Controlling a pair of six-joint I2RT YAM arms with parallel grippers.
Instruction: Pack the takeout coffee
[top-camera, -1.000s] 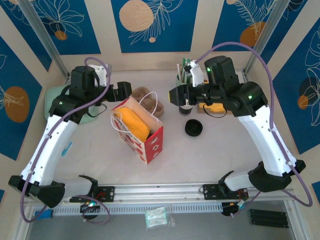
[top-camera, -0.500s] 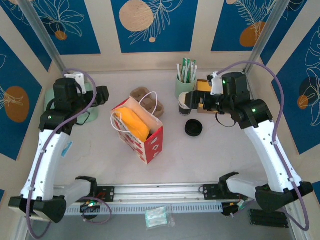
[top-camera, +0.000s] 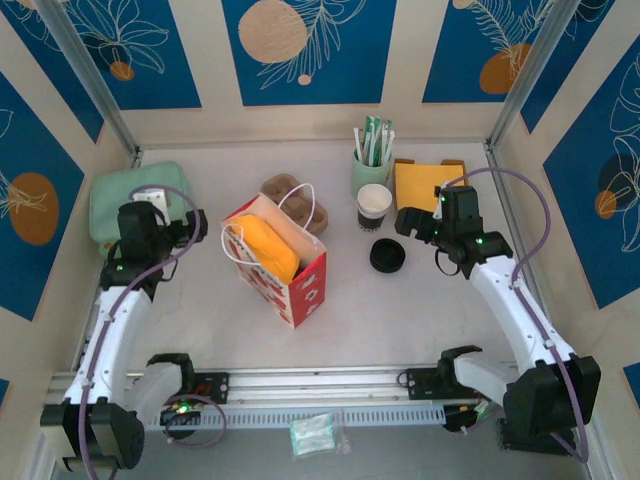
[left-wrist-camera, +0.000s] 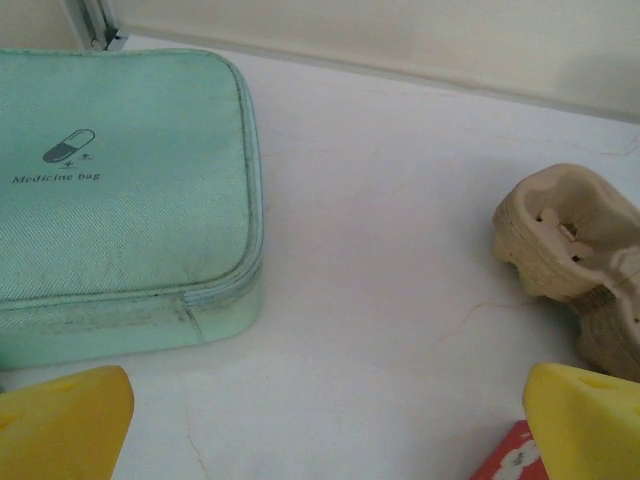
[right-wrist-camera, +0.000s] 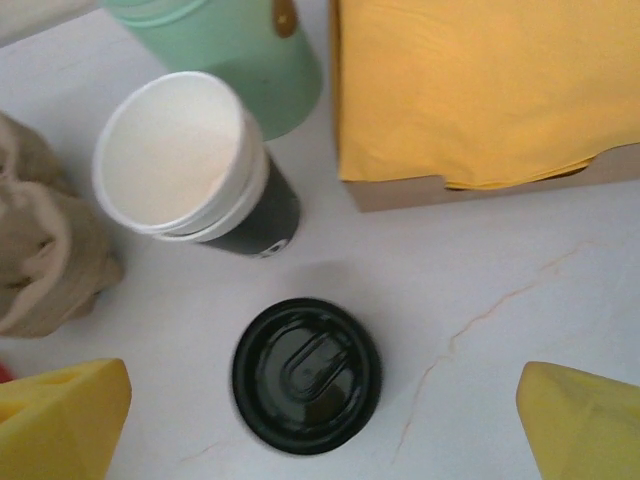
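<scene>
You have left tool and right tool spread wide and empty, flanking the bag at 9 and 3 o'clock, its mouth up for loading; lid lies off cup.

One each is counted: paper bag, lidless cup, loose lid (black), medicine bag, cup carrier, green holder, napkin box.

Lidless paper cup upright, lid nearby
</scene>
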